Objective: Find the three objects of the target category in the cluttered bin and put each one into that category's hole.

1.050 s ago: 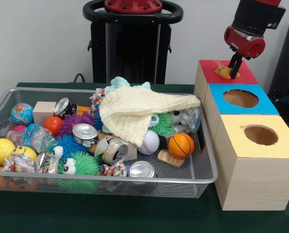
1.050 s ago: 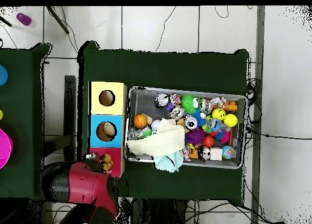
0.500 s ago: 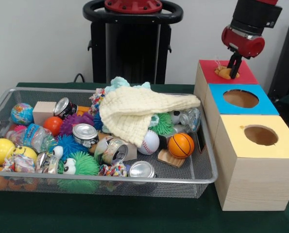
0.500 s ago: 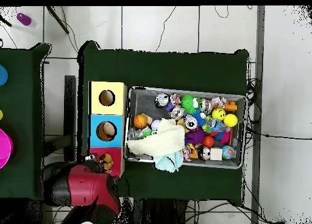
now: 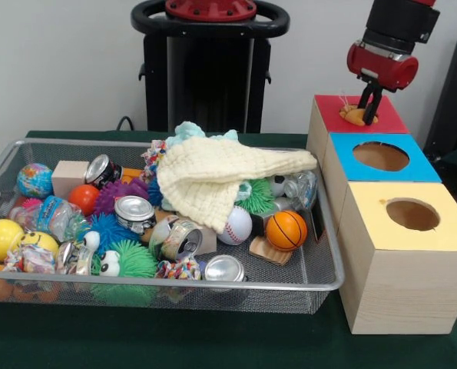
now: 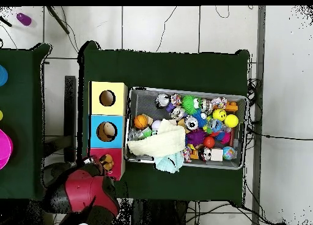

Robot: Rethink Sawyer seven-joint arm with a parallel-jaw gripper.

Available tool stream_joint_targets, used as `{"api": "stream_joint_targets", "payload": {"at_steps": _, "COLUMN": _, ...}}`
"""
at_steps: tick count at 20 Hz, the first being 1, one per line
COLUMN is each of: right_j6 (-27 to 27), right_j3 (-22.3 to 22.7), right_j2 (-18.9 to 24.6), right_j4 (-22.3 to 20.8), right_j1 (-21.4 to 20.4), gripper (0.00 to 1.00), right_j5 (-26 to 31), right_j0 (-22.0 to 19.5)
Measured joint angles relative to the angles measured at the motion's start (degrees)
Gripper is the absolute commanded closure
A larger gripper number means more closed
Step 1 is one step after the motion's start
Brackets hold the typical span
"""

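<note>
So we've got the gripper (image 5: 370,98) hanging right over the red box (image 5: 382,119), and directly under its tips sits an orange-yellow toy (image 5: 356,114) on that box's top, over where the hole should be. The fingers look spread apart on either side of the toy, not pinching it, so we'd call the gripper open and empty. From above, the toy (image 6: 107,162) also shows on the red box (image 6: 116,158), not dropped out of sight.

That's our worry number one: the toy looks perched on the hole rather than down it. If it's wider than the opening or snagged on the rim, it just stays there, and a passing finger could flick it off onto the table.

Below and off to the side of the gripper sits the wire bin (image 5: 332,265), packed with balls, cans and fuzzy toys, and a cream cloth (image 5: 213,177) is draped over the middle. We can't tell what's hiding under it, so any remaining targets could be buried there. A grab near the cloth could drag it along or catch its edge instead.

The blue box (image 5: 412,171) and yellow box (image 5: 451,231) sit on the near side of the gripper, both holes clear. Crammed round stuff like the basketball (image 5: 286,229) will probably roll away when nudged.
</note>
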Motion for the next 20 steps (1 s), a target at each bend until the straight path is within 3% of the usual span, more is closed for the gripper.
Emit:
{"api": "stream_joint_targets", "payload": {"at_steps": 13, "right_j6": 0.0, "right_j3": -0.3, "right_j2": 3.1, "right_j4": -8.5, "right_j1": -1.7, "gripper": 1.0, "right_j5": -0.1, "right_j0": -2.9}}
{"api": "stream_joint_targets", "payload": {"at_steps": 14, "right_j6": 0.0, "right_j3": -0.3, "right_j2": 3.5, "right_j4": -9.1, "right_j1": -2.0, "gripper": 0.0, "right_j5": 0.0, "right_j0": -3.3}}
{"api": "stream_joint_targets", "payload": {"at_steps": 20, "right_j6": 0.0, "right_j3": -0.1, "right_j2": 6.1, "right_j4": -12.2, "right_j1": -3.2, "gripper": 0.0, "right_j5": 1.0, "right_j0": -5.8}}
